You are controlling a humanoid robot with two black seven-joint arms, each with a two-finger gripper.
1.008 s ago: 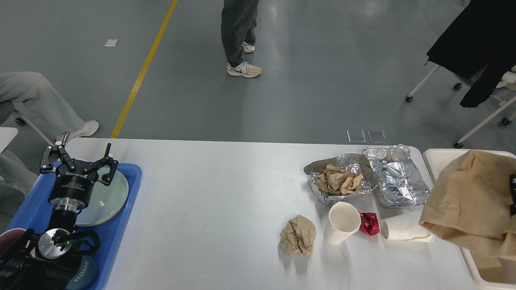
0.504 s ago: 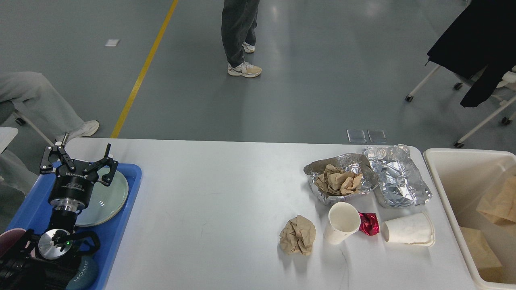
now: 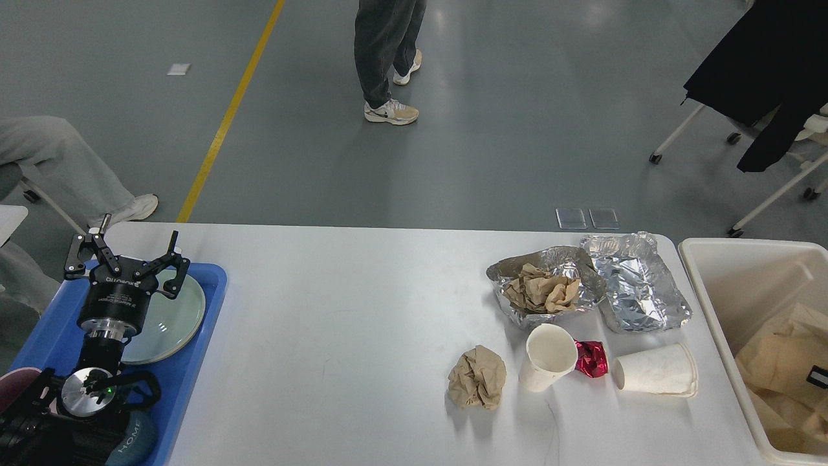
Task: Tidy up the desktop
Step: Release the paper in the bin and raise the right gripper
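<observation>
The white desktop (image 3: 362,310) carries litter on its right half: a crumpled brown paper ball (image 3: 479,378), an upright white paper cup (image 3: 548,359), a red foil wrapper (image 3: 592,359), a white cup lying on its side (image 3: 656,378), a foil tray holding brown paper (image 3: 550,288) and a second crumpled foil tray (image 3: 637,291). My left gripper (image 3: 124,252) is open and empty above a pale plate (image 3: 174,317) in the blue tray (image 3: 200,349). A small dark part (image 3: 818,377) shows at the right edge over brown paper (image 3: 776,356) in the cream bin (image 3: 711,272); its fingers cannot be made out.
A dark cup marked HOME (image 3: 132,440) and a pink bowl (image 3: 16,382) sit at the tray's near end. A person's legs (image 3: 381,58) stand beyond the table, a seated person's leg (image 3: 71,168) at far left, a wheeled chair (image 3: 763,97) at far right.
The brown paper bag held over the bin a second ago now lies crumpled inside it. The left arm and the litter on the table have not moved.
</observation>
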